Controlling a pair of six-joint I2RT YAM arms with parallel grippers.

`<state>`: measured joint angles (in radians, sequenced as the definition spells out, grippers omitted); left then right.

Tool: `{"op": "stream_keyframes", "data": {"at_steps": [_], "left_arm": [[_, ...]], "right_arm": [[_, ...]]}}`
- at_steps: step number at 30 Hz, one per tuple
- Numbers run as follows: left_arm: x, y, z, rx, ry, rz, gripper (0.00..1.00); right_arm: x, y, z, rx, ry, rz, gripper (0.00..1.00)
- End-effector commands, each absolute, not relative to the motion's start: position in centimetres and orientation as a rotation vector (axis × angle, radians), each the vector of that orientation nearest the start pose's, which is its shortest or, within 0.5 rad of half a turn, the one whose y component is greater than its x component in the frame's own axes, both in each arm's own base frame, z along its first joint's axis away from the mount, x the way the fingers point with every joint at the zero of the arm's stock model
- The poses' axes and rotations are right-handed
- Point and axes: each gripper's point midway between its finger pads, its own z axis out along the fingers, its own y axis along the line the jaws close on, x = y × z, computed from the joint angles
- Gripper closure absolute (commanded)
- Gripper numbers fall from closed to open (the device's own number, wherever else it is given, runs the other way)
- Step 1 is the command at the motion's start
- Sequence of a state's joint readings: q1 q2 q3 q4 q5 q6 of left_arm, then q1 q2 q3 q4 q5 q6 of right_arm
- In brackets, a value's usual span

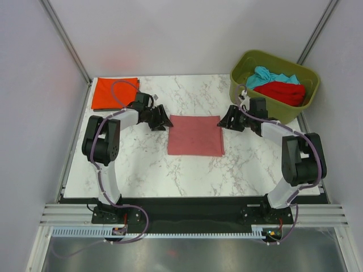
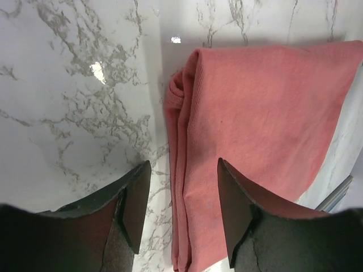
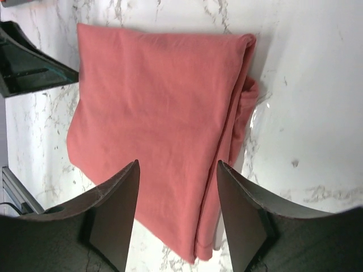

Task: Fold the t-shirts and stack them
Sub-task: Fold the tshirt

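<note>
Pink t-shirt [image 1: 195, 135] folded into a flat rectangle, centre of the marble table [image 1: 142, 170]. Left gripper [image 1: 161, 118] at its 10 o'clock corner, jaws wide, holding nothing. Right gripper [image 1: 229, 119] at the 2 o'clock corner, also wide and empty. Orange-red t-shirt [image 1: 113, 92] folded at table's 10 o'clock. Olive bin [image 1: 278, 63] at 2 o'clock holds teal t-shirt [image 1: 271, 76] and red t-shirt [image 1: 283, 92].
</note>
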<state>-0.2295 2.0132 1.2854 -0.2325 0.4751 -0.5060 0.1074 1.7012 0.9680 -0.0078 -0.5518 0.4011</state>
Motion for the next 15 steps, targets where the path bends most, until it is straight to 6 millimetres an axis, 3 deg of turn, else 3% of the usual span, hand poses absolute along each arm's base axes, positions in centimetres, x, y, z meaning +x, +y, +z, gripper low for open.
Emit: {"op": "stream_keyframes", "data": {"at_steps": [1, 7, 15], "left_arm": [[42.3, -19.4, 1.7, -0.088, 2.6, -0.826, 0.41], [41.9, -20.4, -1.5, -0.061, 2.655, -0.795, 0.42], [42.0, -20.4, -1.6, -0.063, 2.646, -0.751, 0.44]], "right_arm": [[38.2, 14.8, 10.0, 0.051, 2.295, 0.898, 0.35], [36.6, 14.3, 11.9, 0.036, 2.24, 0.87, 0.34], [36.4, 14.4, 13.6, 0.013, 2.196, 0.873, 0.34]]}}
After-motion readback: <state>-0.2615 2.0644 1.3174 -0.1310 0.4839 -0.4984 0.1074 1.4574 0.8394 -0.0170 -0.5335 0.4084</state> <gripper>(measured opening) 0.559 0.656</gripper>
